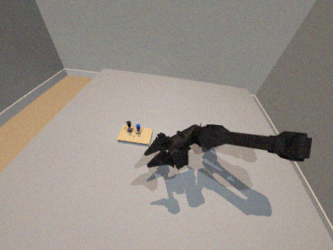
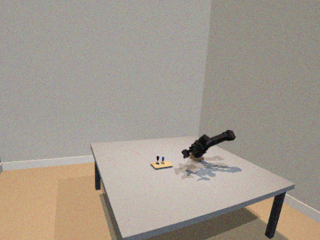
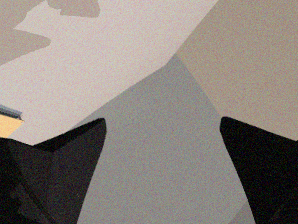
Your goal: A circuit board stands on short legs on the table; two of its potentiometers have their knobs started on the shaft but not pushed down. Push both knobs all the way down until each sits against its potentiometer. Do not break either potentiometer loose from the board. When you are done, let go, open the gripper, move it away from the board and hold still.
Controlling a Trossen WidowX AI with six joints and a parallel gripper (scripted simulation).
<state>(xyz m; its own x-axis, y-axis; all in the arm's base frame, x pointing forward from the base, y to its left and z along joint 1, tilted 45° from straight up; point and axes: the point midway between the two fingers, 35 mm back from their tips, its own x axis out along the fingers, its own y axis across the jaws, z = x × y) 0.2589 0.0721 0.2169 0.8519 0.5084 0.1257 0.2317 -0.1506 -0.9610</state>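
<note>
The circuit board (image 1: 132, 138) (image 2: 167, 166) is a tan plate on the table, and one corner of the board (image 3: 7, 126) shows at the left edge of the wrist view. A black knob (image 1: 129, 123) (image 2: 158, 157) and a blue knob (image 1: 138, 126) (image 2: 163, 158) stand on its back part, each raised above its potentiometer on a thin shaft. Neither knob shows in the wrist view. My gripper (image 1: 146, 160) (image 2: 184, 154) (image 3: 164, 124) is open and empty, with its fingers wide apart. It hangs above the table, to the right of the board in the top and exterior views, and touches nothing.
The table (image 1: 94, 181) (image 2: 137, 202) carries the board, and the arm (image 1: 248, 140) (image 2: 219, 139) reaches in from the right. Shadows of the arm fall on the table below it. Walls stand behind and to the right.
</note>
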